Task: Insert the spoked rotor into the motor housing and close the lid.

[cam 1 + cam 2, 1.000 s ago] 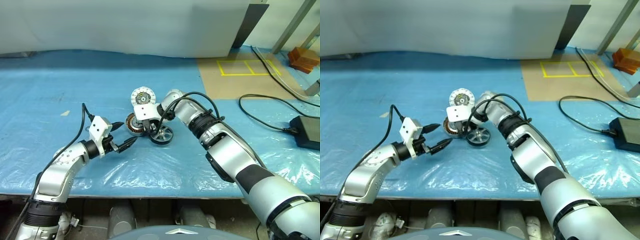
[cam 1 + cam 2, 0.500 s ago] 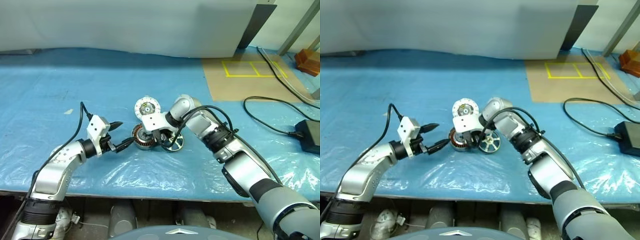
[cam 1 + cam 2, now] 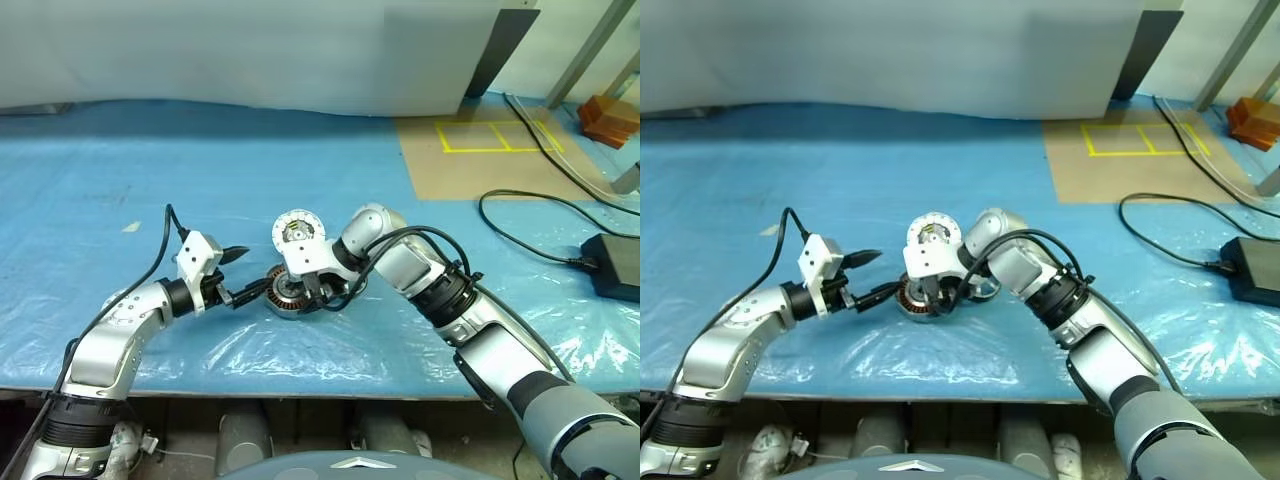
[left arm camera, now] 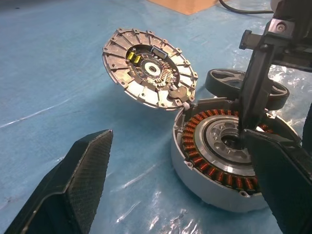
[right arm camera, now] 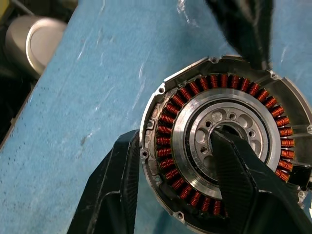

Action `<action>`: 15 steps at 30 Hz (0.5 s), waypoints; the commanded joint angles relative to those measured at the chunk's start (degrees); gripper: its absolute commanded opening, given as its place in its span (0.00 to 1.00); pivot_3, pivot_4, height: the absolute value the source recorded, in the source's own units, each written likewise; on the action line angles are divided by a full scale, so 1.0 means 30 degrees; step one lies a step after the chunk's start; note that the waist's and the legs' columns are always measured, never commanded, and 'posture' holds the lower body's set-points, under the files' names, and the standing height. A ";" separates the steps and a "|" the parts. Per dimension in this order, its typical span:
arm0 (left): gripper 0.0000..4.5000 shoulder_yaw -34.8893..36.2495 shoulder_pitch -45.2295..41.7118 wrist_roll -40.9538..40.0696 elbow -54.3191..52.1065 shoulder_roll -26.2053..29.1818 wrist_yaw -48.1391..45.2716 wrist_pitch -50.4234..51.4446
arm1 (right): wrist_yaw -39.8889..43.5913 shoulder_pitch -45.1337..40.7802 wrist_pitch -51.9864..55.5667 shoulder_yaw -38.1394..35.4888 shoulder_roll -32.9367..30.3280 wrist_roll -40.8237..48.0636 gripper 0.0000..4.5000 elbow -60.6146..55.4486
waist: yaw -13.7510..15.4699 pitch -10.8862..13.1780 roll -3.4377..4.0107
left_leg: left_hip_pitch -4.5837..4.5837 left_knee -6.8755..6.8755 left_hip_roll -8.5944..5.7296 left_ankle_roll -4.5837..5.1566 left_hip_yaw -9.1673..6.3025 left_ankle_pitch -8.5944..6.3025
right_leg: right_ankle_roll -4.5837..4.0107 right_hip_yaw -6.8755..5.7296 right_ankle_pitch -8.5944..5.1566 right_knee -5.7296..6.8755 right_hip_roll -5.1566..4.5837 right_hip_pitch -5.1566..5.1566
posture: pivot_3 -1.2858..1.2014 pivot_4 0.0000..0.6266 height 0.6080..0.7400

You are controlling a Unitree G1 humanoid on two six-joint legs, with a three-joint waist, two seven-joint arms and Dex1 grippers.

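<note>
Between the right gripper's (image 5: 170,190) parted fingers sits the housing (image 4: 229,161), one fingertip in its bore, likely steadying it. Rotor (image 4: 243,87) lies beyond, lid (image 4: 148,68) propped alongside. Left gripper (image 3: 243,275) waits open beside.

L arm comes in from lower left of frame, elbow bent, forearm running up and right. L gripper (image 3: 240,275) wide open, fingers spread, pointing right, roughly level. R arm sweeps in from lower right, folded back toward frame centre, wrist cocked hard so R gripper (image 3: 312,300) points steeply down and left. R fingers (image 5: 239,180) parted, not closed on anything I can see. The two grippers sit near each other, not touching.
</note>
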 commanded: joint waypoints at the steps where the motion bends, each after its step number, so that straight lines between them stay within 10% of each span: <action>1: 1.00 0.0105 -0.0141 -0.0246 -0.0511 0.0160 -0.0180 -0.0028 | 0.0338 -0.0545 0.1182 -0.0225 0.0511 0.1338 0.76 0.0787 | -0.0027 0.0000 0.0000 | 0.0004 -0.0007 0.0002 -0.0001 0.0001 0.0001 | -0.0001 0.0003 0.0000 0.0004 0.0008 -0.0003 | 0.52 0.24 1.00; 15: 1.00 0.1749 -0.1536 -0.0154 0.1512 0.2548 -0.2073 -0.1095 | 0.2106 -0.1746 0.0221 -0.1428 -0.4611 0.7544 0.76 -0.2028 | 0.0237 0.0016 0.0005 | -0.0079 0.0002 0.0002 -0.0001 -0.0002 0.0004 | 0.0045 -0.0014 0.0027 -0.0012 0.0008 -0.0051 | 0.52 0.24 1.00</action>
